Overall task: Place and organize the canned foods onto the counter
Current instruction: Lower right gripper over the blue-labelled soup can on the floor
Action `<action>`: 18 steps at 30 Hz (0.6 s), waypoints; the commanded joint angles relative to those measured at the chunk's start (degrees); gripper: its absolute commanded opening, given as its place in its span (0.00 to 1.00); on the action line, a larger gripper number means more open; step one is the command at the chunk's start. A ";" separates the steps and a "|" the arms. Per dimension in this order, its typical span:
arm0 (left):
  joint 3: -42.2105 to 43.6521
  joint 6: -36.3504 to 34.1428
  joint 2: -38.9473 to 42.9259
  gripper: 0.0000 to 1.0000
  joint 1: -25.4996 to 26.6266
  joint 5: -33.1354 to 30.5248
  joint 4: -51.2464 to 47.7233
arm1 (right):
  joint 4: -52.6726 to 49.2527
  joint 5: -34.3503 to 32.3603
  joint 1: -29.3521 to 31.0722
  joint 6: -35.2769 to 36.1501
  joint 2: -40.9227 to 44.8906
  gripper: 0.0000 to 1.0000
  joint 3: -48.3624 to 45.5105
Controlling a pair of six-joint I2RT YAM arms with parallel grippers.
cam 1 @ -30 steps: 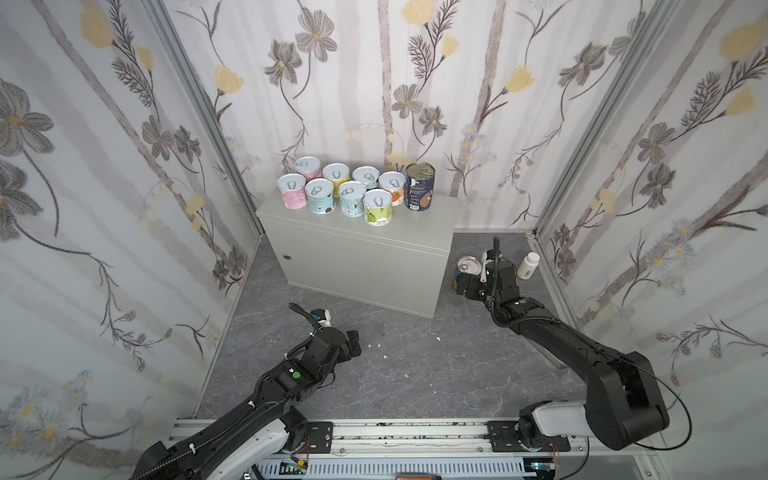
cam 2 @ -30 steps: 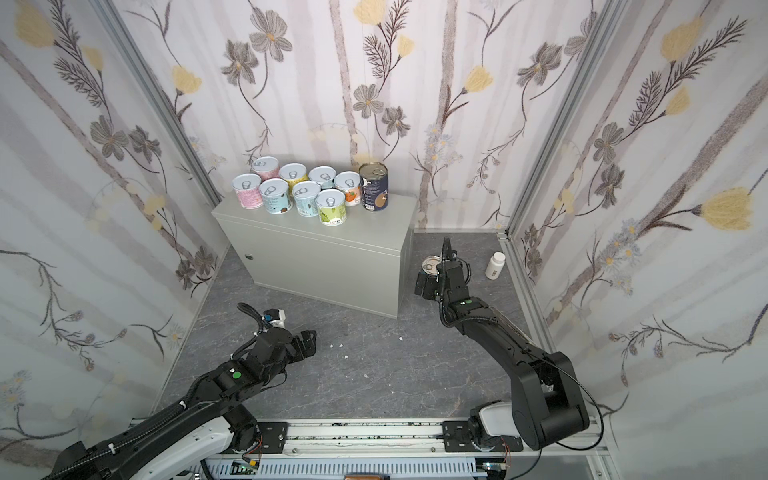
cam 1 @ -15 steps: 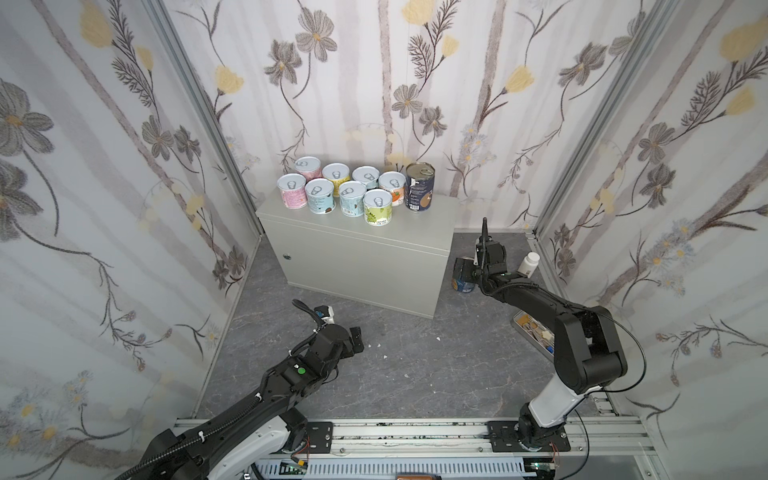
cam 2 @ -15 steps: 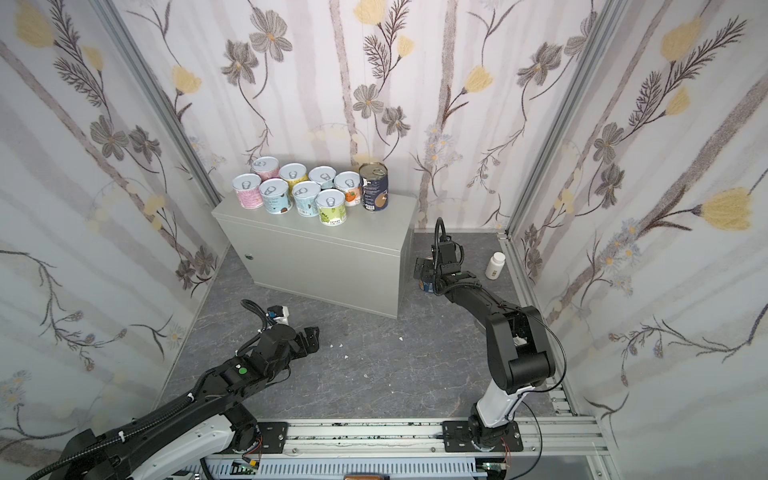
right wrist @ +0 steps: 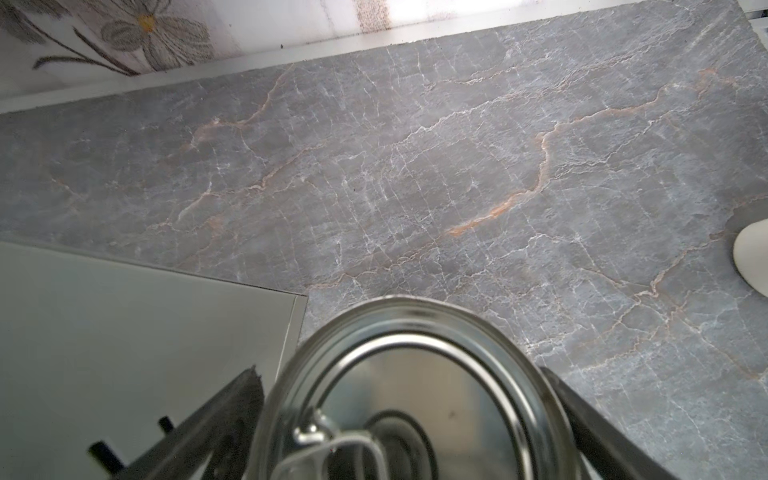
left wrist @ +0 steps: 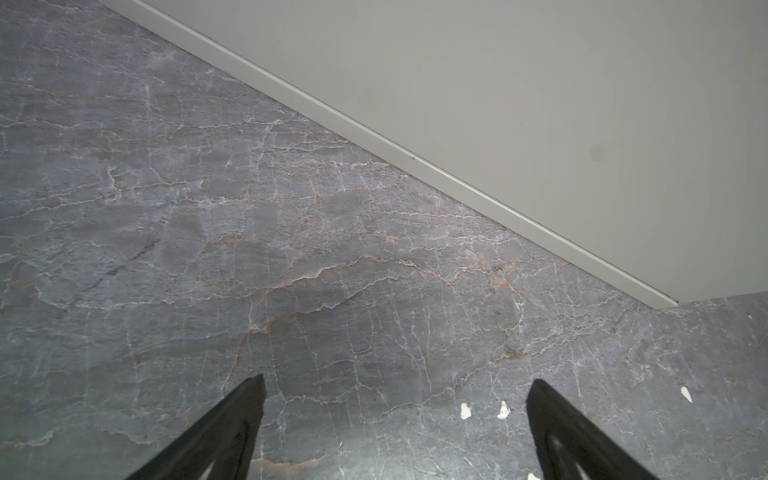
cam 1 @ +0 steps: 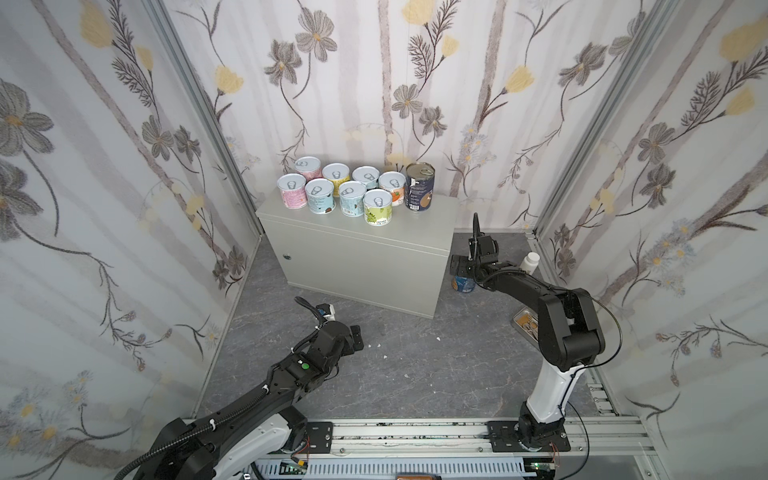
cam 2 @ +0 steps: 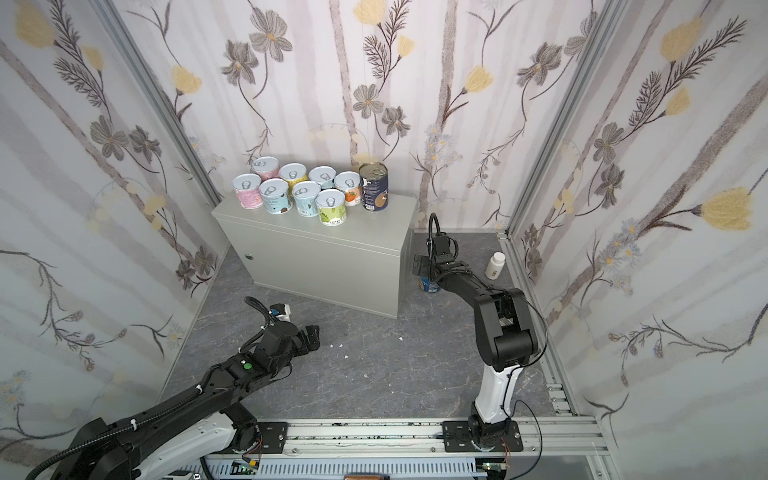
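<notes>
Canned foods (cam 1: 353, 195) crowd the bench (cam 1: 415, 237), nine upright; one blue can (cam 1: 463, 286) stands on the floor (cam 1: 415, 357) beside it, between my wide-open right fingers (cam 1: 462, 270); my left fingers (cam 1: 356, 334) hover open

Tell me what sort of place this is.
Probably a staged robot test booth, not a real kitchen: flower-patterned wallpaper panels set in bare aluminium framing, two black robot arms bolted to a metal floor rail, and a light-grey metal box serving as a counter for pastel pull-tab cans.
</notes>
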State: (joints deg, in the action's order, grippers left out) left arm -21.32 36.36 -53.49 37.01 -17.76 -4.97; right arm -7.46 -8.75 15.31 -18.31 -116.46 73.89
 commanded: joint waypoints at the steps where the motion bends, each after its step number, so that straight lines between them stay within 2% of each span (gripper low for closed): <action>1: -0.29 -0.24 -0.64 1.00 -0.26 0.14 3.02 | -0.05 -0.04 -0.02 0.97 -0.77 0.99 0.98; 5: -0.18 -0.41 -0.69 1.00 -0.49 0.30 3.38 | -0.59 -0.27 -0.02 1.58 -0.78 0.91 0.83; 14: 0.75 0.07 0.28 1.00 -0.71 1.12 3.65 | -1.06 -1.71 0.03 2.62 1.83 0.67 -1.05; 18: 1.20 -0.15 2.07 1.00 -0.64 1.02 3.57 | -1.14 -1.45 0.16 2.44 3.70 0.62 -1.97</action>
State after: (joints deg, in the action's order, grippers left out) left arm -20.43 36.16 -52.29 36.38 -16.51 -3.25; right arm -10.11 -9.58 15.40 -16.01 -114.39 72.16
